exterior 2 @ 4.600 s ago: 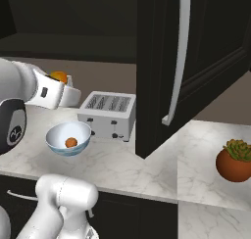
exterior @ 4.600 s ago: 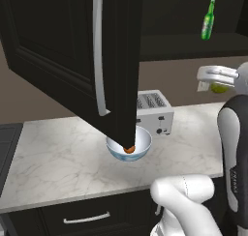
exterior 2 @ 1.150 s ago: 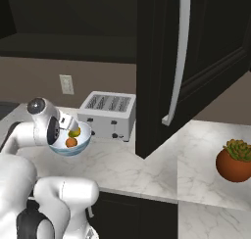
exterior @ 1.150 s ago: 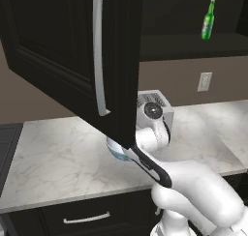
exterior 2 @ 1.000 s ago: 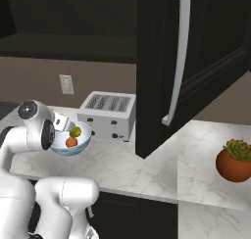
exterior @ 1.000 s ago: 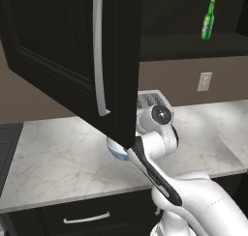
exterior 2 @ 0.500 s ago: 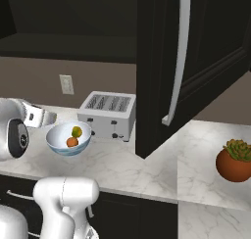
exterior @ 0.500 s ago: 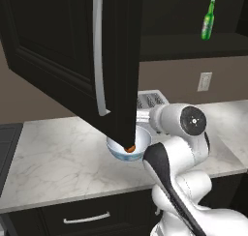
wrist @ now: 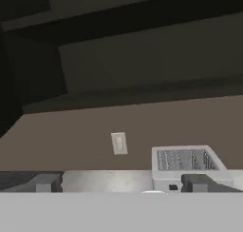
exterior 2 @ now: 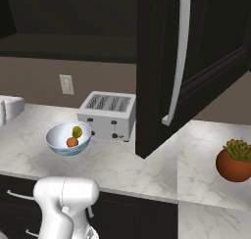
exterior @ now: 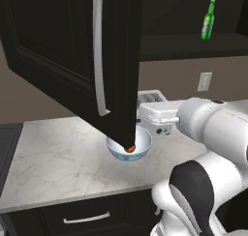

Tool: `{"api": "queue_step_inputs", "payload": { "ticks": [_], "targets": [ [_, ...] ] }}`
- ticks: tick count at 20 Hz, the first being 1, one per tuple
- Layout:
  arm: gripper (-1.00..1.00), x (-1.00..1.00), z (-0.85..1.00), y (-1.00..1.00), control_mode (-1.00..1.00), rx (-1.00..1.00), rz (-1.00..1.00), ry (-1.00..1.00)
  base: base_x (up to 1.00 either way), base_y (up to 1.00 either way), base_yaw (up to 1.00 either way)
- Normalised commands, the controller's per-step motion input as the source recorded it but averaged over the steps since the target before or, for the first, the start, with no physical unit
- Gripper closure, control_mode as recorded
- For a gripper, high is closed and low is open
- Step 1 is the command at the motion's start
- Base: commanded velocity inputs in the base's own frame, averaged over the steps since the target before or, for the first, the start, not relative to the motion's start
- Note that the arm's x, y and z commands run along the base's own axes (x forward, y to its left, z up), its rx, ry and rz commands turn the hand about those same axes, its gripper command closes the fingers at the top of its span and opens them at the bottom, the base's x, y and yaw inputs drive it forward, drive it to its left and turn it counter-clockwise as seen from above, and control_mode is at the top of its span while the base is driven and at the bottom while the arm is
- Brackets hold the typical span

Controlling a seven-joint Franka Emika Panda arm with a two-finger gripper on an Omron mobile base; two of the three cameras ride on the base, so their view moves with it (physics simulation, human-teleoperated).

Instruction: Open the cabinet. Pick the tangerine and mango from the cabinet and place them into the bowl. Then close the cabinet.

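Both fruits sit in the glossy pale bowl [exterior 2: 68, 139]: the round orange tangerine [exterior 2: 72, 142] in front, the oval yellow-green mango [exterior 2: 77, 131] behind it. What remains is the cabinet [exterior 2: 196, 61], its panelled black door swung wide to the right of the bowl. Your fingers [wrist: 121, 182] stand apart, empty, near the ribbed silver toaster [exterior 2: 109, 113]. The door's long silver bar handle [exterior 2: 177, 57] runs vertically, up and right of them.

The cabinet [exterior 2: 206, 42] is black with a silver bar handle [exterior 2: 177, 57]. Below it, the counter [exterior 2: 122, 159] is white marble, veined grey. On the counter sit a pale blue-white bowl [exterior 2: 58, 141], an orange tangerine [exterior 2: 72, 142] and yellow-green mango [exterior 2: 77, 131] (orange blush), a silver toaster [exterior 2: 108, 114], and a terracotta pot [exterior 2: 234, 167] of green leaves. The bottle [exterior: 208, 20] is green.
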Motion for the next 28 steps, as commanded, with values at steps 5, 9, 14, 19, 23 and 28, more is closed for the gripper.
{"api": "queue_step_inputs", "payload": {
  "ticks": [5, 9, 14, 19, 23, 28],
  "targets": [
    [-1.00, -1.00, 0.44, -0.02, -1.00, 0.00, 0.15, -0.31, 0.00, 0.00, 0.00],
    [-1.00, -1.00, 0.29, -0.01, -1.00, 0.00, 0.08, -0.13, 0.00, 0.00, 0.00],
    [-1.00, -0.85, 0.05, 0.06, -1.00, 0.00, 0.03, -0.17, 0.00, 0.00, 0.00],
    [-1.00, -0.13, 0.00, 0.55, -1.00, 0.00, 0.00, -0.17, 0.00, 0.00, 0.00],
    [-1.00, 0.28, 0.00, 0.81, -1.00, 0.00, -0.03, -0.14, 0.00, 0.00, 0.00],
    [-1.00, 0.63, -0.02, 0.75, -1.00, 0.00, -0.11, -0.10, 0.00, 0.00, 0.00]
  ]
}}
